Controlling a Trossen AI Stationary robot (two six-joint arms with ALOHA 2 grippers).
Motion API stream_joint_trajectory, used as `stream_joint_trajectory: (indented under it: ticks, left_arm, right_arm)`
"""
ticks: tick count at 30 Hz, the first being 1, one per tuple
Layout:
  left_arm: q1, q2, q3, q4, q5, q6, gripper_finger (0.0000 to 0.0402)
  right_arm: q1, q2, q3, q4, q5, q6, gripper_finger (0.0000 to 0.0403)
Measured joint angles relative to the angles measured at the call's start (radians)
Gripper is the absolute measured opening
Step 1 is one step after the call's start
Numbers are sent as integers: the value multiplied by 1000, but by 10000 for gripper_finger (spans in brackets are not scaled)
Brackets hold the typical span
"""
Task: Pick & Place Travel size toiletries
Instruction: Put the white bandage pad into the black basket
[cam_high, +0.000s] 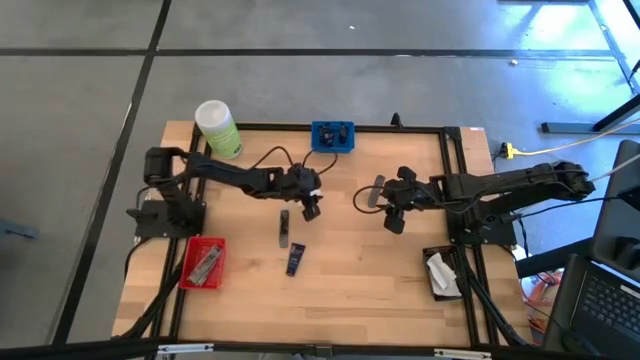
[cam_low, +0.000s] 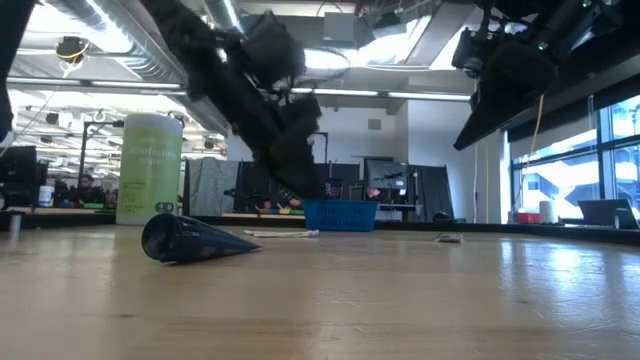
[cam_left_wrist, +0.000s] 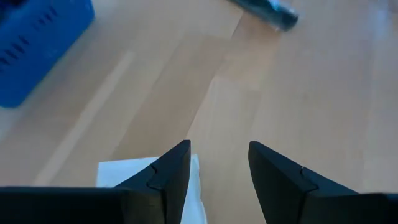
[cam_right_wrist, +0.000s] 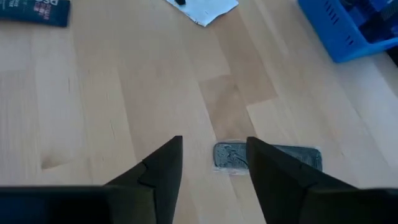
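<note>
The left arm reaches from its base across the table toward the middle, its left gripper tipped downward above the wood. Its fingers stand apart with bare table in the gap and nothing held; a flat white sachet lies just beneath and to the outer side of one fingertip, partly hidden by it.

The right arm stretches in from the opposite side, the right gripper likewise angled down at the board. Its fingers are spread and grip nothing. A silver-grey packet lies on the table just ahead of the fingertips, its long axis running across the gap, one end showing between the tips and the rest passing behind one finger.

Farther off, a dark navy tube lies flat, long axis roughly along the table's depth. A slim grey tube beside it seems to lie the same way, though it is small in the overhead view.
</note>
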Motion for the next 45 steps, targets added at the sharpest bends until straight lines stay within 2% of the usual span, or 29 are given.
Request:
stream_joint_trajectory:
  ticks: [7,20,28,37,42,45]
  left_arm:
    - [20,109,0,69,-23,15,159]
    - [20,122,0,16,3,3,154]
    - [20,121,0,-7,-20,3,105]
    - [20,119,1,-21,-19,3,13]
    - [19,117,1,-21,-6,-3,3]
    - [18,104,0,-27,53,-25,2]
  right_arm:
    - [0,0,0,-1,-26,-7,161]
    - [0,0,0,-1,-23,-10,132]
    - [0,0,0,-1,-23,-11,122]
    - [0,0,0,-1,-25,-15,106]
    - [0,0,0,-1,-26,-12,94]
    - [1,0,0,2,-63,-6,87]
